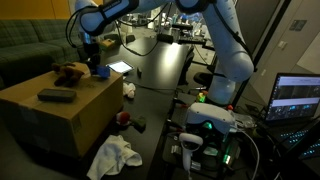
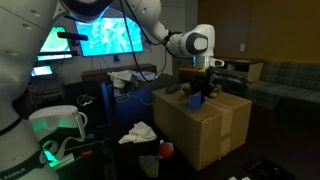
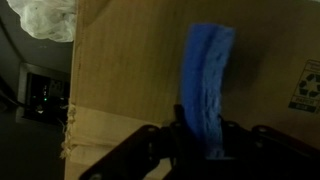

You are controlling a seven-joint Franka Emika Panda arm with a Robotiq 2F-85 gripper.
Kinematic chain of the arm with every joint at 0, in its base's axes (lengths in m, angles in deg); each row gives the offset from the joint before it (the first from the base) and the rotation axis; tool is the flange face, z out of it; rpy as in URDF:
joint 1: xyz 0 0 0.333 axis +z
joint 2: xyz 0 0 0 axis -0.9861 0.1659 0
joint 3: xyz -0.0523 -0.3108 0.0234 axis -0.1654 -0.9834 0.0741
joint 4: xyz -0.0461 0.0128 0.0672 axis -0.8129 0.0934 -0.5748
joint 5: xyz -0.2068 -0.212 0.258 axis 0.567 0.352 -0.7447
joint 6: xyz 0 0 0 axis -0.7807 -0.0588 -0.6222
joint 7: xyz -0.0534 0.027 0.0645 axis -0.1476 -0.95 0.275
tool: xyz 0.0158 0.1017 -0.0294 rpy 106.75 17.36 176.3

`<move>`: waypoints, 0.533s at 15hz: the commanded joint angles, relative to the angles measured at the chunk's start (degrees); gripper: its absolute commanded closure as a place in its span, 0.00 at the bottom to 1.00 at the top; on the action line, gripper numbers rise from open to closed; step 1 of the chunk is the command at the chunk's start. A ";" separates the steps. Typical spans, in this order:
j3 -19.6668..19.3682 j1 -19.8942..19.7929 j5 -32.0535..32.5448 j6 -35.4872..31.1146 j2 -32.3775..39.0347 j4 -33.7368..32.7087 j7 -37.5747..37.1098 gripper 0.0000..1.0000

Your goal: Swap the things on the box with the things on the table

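Dim lab, tan cardboard box [image 3: 120, 90] top fills the wrist view. Fingers [image 3: 160, 138] sit close either side of the near end of a blue strip [image 3: 208, 85]; cannot tell if pinching it or just off it. Strip is on the box top, long axis running straight away from the fingers; looks soft, nubbly, spongy, slightly bent. Any lift would want the grip across its narrow width, which is how the fingers line up now. Also on the box in an exterior view: flat dark slab [image 1: 57, 95], lumpy brown thing [image 1: 70, 70]. Glossy black worktop [image 1: 160, 65] beside the box, cluttered. White crumpled cloth [image 1: 113, 155] on worktop.
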 commanded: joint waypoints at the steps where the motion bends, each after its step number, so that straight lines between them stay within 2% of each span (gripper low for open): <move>1: 0.57 0.03 -0.23 0.35 -0.11 -2.19 -0.11 0.39; 6: 0.70 0.16 -0.22 -0.23 -1.62 -2.85 -0.30 0.02; 8: 0.78 0.32 -0.22 -0.84 -2.38 -3.01 -0.46 0.00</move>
